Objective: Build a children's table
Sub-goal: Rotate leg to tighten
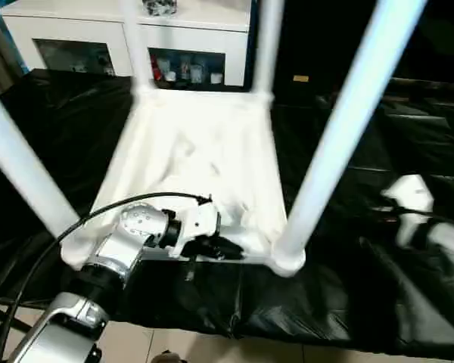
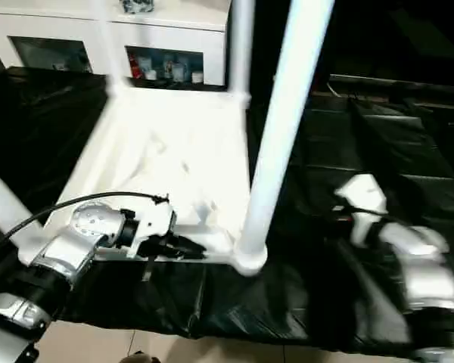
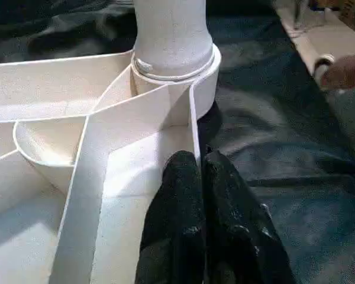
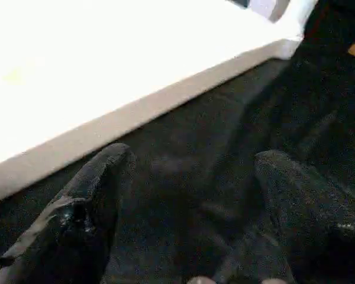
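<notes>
A black plastic sheet [image 1: 363, 287] covers the work surface, and on it the children's table [image 1: 200, 162] lies upside down, its ribbed underside facing up and four white tubular legs rising from the round corner sockets. The near right leg [image 1: 340, 136] stands in its socket [image 3: 183, 74] just ahead of the left fingers [image 3: 183, 231]; the near left leg [image 1: 19, 162] rises on the far side of the left forearm. The two far legs [image 1: 266, 45] stand at the table's rear corners.

Beyond the table stands a white cabinet [image 1: 129, 34] with glass-fronted compartments; small red and pale items [image 1: 183, 69] sit in one of them, too small to name, and no writing on them can be read.

The left gripper [image 1: 225, 248] has its two black fingers nearly closed, pinching the table's edge wall. Their tips rest at the table's near rim, one finger inside the raised edge wall and the other outside it, over the sheet.

The right gripper [image 4: 189, 195] hangs above the sheet with its fingers spread wide and nothing between them, well apart from the table's side edge [image 4: 136, 112], which runs past beyond the fingertips.
</notes>
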